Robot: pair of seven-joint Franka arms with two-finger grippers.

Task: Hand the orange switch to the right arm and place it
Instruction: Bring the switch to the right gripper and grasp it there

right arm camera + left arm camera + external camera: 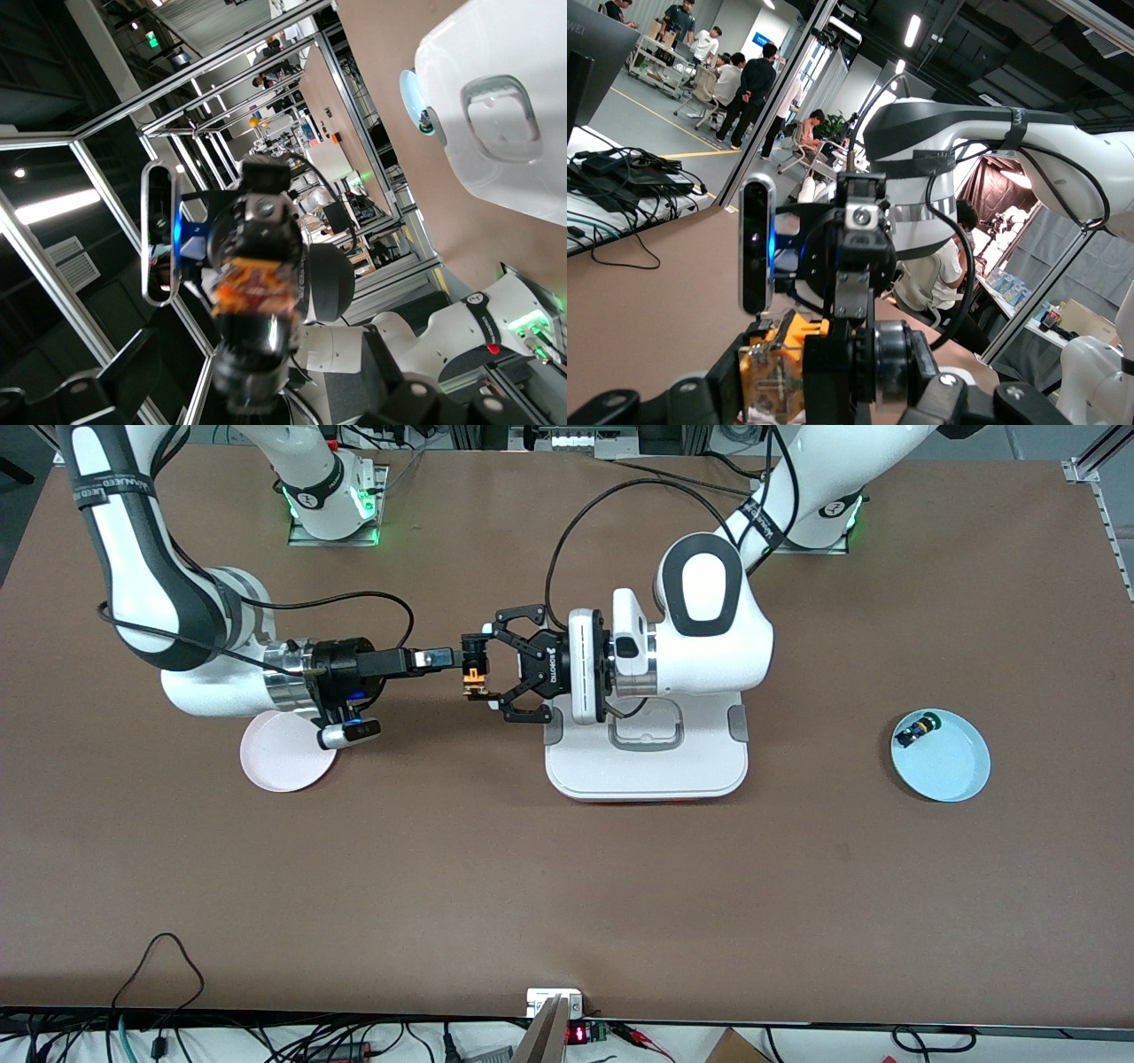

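Handover time, basically. Both arms are stretched out level and pointing straight at each other over the brown surface (567,886), and the orange switch (476,674) hangs in the air right between them, over bare surface just beside the white tray (647,775).

The left gripper (490,666), the black open-linkage one, comes in from the left arm's end with its fingers spread fairly wide around the switch. The right gripper (471,662), slim black fingers on the silver wrist, reaches in from the opposite end and its tips meet the switch too. Honestly it's hard to call who actually owns it right now. The left fingers look pinched on the switch, so that's the likely holder, while the right jaws look wide open, but that's a judgement call. In the left wrist view the switch (780,372) sits up close with the right arm facing dead on.

The switch's long axis runs roughly crosswise to the line of the two arms, orange cap away from the bases. The pink plate (285,753) sits under the right arm's wrist, so it's probably the drop spot. The green switch (914,732) is parked on the blue plate (952,775), well apart at the left arm's end.
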